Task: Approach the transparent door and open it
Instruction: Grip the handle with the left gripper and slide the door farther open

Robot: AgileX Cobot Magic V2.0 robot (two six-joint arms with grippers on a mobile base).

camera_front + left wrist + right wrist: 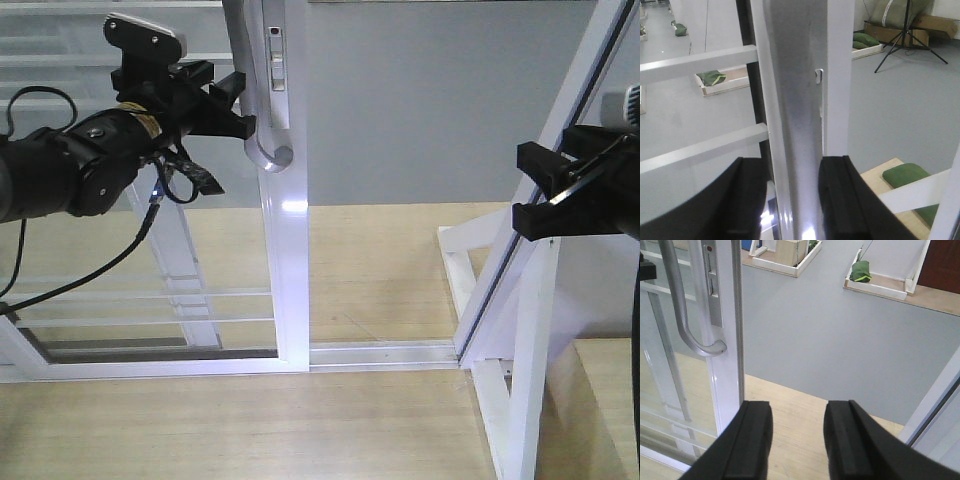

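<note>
The transparent door [285, 250] is a glass panel in a glossy white frame with thin white bars, standing left of centre. Its curved grey handle [262, 150] and lock plate [276, 60] sit on the right stile. My left gripper [243, 105] reaches in from the left and straddles the handle. In the left wrist view the handle [795, 125] fills the gap between the black fingers [840, 200], the right one against it. My right gripper [525, 185] hangs open at the right, holding nothing. The right wrist view shows the handle [682, 315] to its left.
A white floor track [380, 352] runs from the door's foot to a slanted white frame [540, 200] and a triangular brace post [520, 380] on the right. Behind the door stands a second white-framed glass panel [180, 260]. The floor is grey beyond a wooden platform [380, 270].
</note>
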